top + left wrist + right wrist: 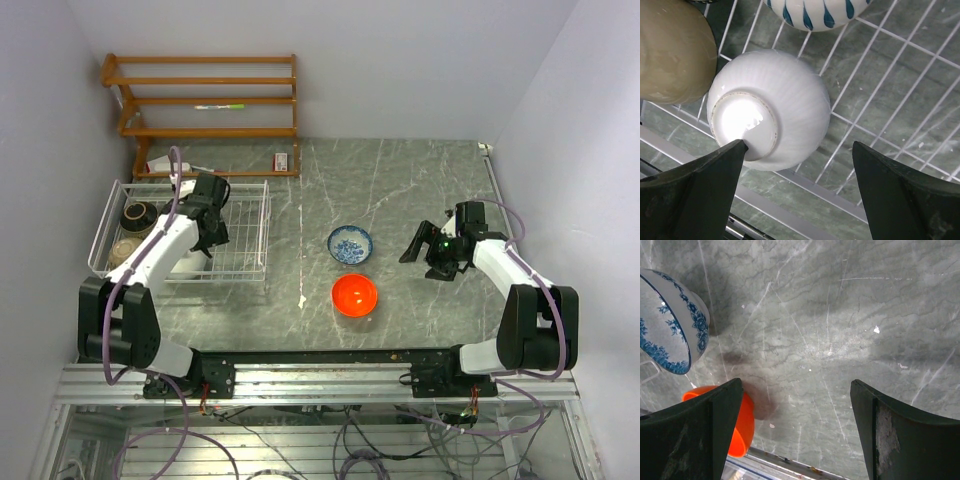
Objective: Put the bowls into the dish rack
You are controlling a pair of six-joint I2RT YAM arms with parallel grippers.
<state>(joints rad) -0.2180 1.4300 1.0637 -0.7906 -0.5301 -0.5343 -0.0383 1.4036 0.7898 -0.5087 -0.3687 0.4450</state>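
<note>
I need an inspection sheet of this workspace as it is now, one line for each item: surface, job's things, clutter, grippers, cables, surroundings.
Surface: grey marbled table, scratched, with white specks.
Job's things: the dish rack at left holds a white bowl upside down, a tan bowl beside it and a black bowl; the blue-and-white bowl and the orange bowl stand on the table.
Clutter: white scrap near the orange bowl; small items at the shelf foot.
Grippers: left gripper open over the white bowl; right gripper open over bare table.
Cables: purple cables along the arms; loose wires below the table edge.
Surroundings: wooden shelf at the back; plain walls.
</note>
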